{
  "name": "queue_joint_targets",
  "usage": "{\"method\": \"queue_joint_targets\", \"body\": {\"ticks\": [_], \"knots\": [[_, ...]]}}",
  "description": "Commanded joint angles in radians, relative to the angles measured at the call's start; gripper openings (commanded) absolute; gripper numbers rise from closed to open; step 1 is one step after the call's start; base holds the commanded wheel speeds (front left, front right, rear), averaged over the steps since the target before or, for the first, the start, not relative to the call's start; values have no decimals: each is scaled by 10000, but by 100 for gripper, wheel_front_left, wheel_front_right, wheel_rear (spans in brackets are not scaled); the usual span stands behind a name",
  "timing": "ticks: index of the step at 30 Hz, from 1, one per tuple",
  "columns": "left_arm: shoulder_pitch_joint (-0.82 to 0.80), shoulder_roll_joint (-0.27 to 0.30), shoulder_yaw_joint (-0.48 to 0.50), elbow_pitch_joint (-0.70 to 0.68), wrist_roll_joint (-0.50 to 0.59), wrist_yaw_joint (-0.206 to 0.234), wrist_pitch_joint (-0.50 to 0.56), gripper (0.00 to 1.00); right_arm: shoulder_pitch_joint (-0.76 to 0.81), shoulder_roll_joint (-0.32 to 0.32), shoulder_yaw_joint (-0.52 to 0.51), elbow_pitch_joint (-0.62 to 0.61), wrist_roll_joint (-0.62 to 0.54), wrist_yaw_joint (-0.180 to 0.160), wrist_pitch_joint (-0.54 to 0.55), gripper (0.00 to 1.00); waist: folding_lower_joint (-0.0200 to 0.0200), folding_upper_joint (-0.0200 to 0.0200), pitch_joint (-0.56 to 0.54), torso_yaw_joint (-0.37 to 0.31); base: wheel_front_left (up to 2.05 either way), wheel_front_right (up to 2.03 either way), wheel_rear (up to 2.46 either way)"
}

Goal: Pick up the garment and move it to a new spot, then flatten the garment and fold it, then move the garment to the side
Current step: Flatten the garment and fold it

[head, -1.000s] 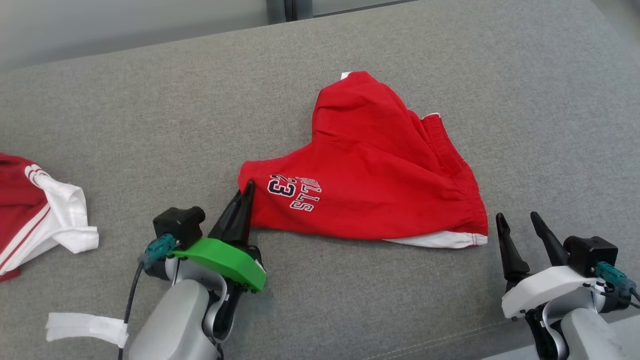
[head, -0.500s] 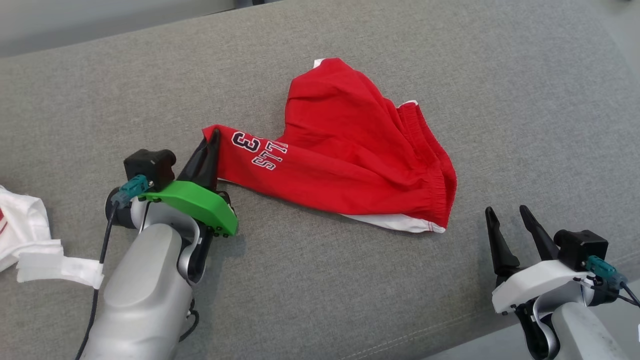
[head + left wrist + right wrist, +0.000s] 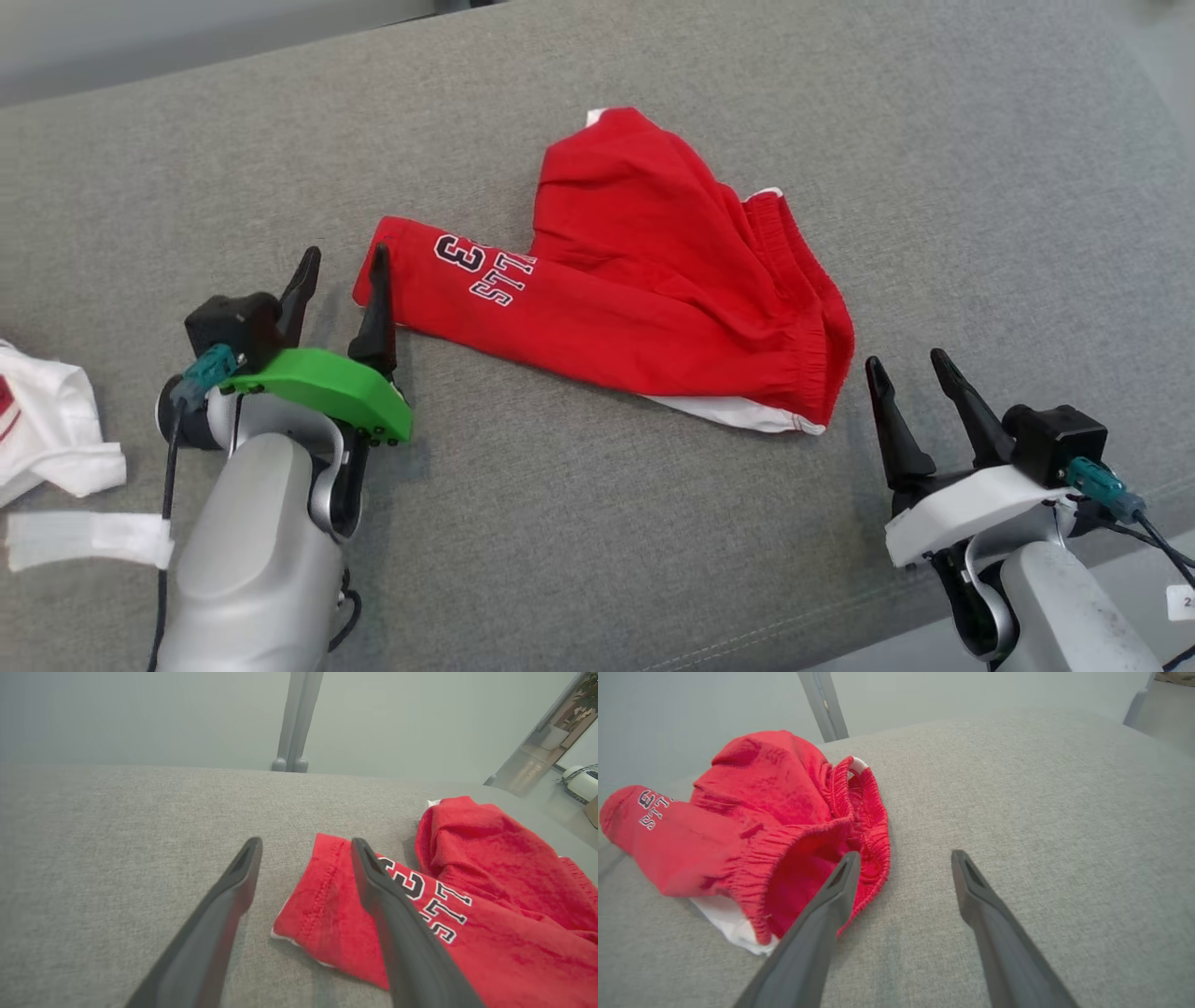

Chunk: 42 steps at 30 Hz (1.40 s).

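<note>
Grey woven cushion [image 3: 653,541] under crumpled red shorts [image 3: 653,280], pale wall [image 3: 140,714] beyond. Left claw [image 3: 345,252] spread open at the shorts' leg hem. Right claw [image 3: 906,359] spread open, empty, beside the waistband. White cloth [image 3: 47,429] well left of the shorts.

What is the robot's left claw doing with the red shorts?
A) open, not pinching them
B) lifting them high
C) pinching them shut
A: the left claw has its fingers spread apart at the leg hem of the red shorts, which rest on the grey cushion.
</note>
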State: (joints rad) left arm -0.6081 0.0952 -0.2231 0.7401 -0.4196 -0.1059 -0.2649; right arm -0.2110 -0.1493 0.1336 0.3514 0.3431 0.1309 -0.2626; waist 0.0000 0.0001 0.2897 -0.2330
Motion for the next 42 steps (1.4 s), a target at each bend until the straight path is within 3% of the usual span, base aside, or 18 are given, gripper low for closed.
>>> {"method": "queue_joint_targets", "body": {"ticks": [1, 10, 17, 24, 31, 42], "knots": [[465, -114, 278, -344, 175, -31, 9, 100, -112, -127, 211, -216, -34, -3, -29, 100, 0, -1, -475, 726, 0, 0, 0], [2042, -427, 461, -1384, 398, -179, 9, 100, -365, -451, 1517, -285, -256, -3, -29, 100, 0, -1, -1100, 2446, 0, 0, 0], [3077, -437, -521, -1932, -546, -241, 9, 100, -1051, -816, 2735, 749, -390, -5, -31, 100, 0, -1, -1388, 4034, 0, 0, 0], [3638, -437, -1131, -2137, -936, -89, 9, 100, -1890, -1031, 3450, 2156, -527, -5, -24, 100, 0, -1, -1451, 5205, 0, 0, 0], [3929, -438, -1390, -2216, -1116, -10, 9, 100, -2609, -930, 3450, 3571, -895, -5, 65, 100, 0, -1, -1527, 5707, 0, 0, 0], [4000, -438, -1627, -2359, -1309, 19, 9, 100, -3123, -778, 2871, 5395, -1540, -5, 362, 100, 0, -1, -1384, 5865, 0, 0, 0]]}}
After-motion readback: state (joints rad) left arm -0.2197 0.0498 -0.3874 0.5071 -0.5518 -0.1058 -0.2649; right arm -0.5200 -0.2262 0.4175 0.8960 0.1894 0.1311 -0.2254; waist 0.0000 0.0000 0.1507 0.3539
